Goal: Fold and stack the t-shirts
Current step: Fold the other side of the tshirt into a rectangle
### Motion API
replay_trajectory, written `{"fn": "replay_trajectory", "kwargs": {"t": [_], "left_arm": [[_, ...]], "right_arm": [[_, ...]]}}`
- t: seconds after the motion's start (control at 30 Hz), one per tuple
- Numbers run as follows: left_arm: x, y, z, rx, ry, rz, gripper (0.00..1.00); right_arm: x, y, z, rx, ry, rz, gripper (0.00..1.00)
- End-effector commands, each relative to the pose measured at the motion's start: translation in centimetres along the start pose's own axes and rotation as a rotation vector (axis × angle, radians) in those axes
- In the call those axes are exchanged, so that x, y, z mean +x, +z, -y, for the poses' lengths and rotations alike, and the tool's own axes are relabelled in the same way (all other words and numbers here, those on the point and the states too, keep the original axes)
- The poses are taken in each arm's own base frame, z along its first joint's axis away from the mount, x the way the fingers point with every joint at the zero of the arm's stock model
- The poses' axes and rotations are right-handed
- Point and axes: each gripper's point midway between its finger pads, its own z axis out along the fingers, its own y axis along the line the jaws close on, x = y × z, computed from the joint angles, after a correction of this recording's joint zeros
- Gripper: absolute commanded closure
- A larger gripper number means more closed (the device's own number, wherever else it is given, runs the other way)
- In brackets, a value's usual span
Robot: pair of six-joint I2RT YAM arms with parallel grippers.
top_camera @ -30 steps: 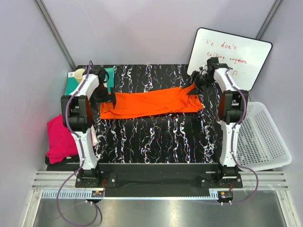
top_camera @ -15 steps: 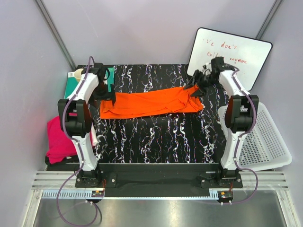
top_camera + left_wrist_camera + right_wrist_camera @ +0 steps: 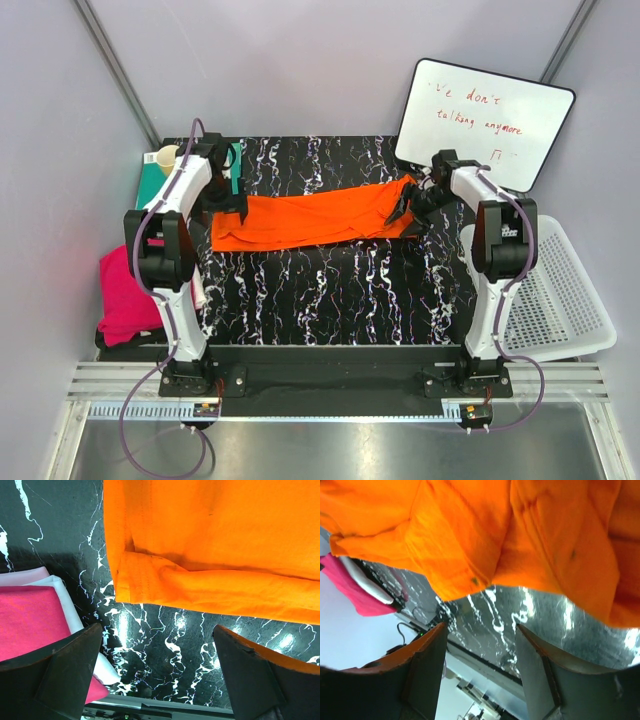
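The orange t-shirt (image 3: 320, 218) lies folded into a long strip across the black marbled table (image 3: 330, 290). It fills the top of the left wrist view (image 3: 210, 545) and the right wrist view (image 3: 485, 530). The magenta-pink t-shirt (image 3: 128, 295) lies bunched at the table's left edge and shows in the left wrist view (image 3: 30, 620). My left gripper (image 3: 226, 205) is open and empty above the strip's left end. My right gripper (image 3: 410, 208) is open and empty above the strip's right end.
A teal-green mat (image 3: 153, 180) with a yellow mug (image 3: 168, 157) sits at the back left. A whiteboard (image 3: 486, 118) leans at the back right. A white perforated basket (image 3: 550, 290) stands off the table's right edge. A white cloth (image 3: 65, 610) lies under the pink shirt.
My right gripper has moved forward and down onto the strip's right end. My left gripper has shifted slightly. The orange shirt has stayed in place.
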Motion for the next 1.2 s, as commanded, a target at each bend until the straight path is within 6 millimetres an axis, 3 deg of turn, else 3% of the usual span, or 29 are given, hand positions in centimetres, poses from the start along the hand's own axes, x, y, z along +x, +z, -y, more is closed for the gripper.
{"fn": "replay_trajectory", "kwargs": {"t": [0.0,0.37,0.57,0.77,0.83,0.87,0.93,1.0,1.17], "left_arm": [[-0.3,-0.8,0.2,0.017,0.018,0.028,0.01],[-0.1,-0.5,0.4,0.025,0.022,0.019,0.01],[0.1,-0.3,0.1,0.005,0.022,0.016,0.01],[0.4,-0.1,0.0,-0.002,0.020,0.005,0.01],[0.3,0.0,-0.1,-0.004,0.020,0.005,0.01],[0.3,0.0,-0.1,-0.004,0.020,0.005,0.01],[0.4,0.1,-0.1,-0.004,0.020,0.002,0.01],[0.5,0.2,-0.1,-0.008,0.019,0.000,0.01],[0.6,0.2,-0.2,-0.009,0.019,0.001,0.01]], "right_arm": [[-2.4,0.1,-0.9,0.007,-0.046,0.065,0.37],[-5.3,1.6,-1.3,0.016,-0.041,0.086,0.43],[-5.0,2.3,-1.7,0.003,-0.043,0.065,0.54],[-4.8,2.5,-1.9,-0.015,-0.035,0.048,0.57],[-4.7,2.6,-2.2,-0.027,-0.036,0.042,0.70],[-4.6,2.7,-2.3,-0.032,-0.036,0.037,0.83],[-4.9,2.6,-2.7,-0.044,-0.038,0.040,0.92],[-5.1,2.3,-3.4,-0.058,-0.043,0.047,0.96],[-6.8,-0.2,-7.4,-0.137,-0.108,0.119,0.99]]}}
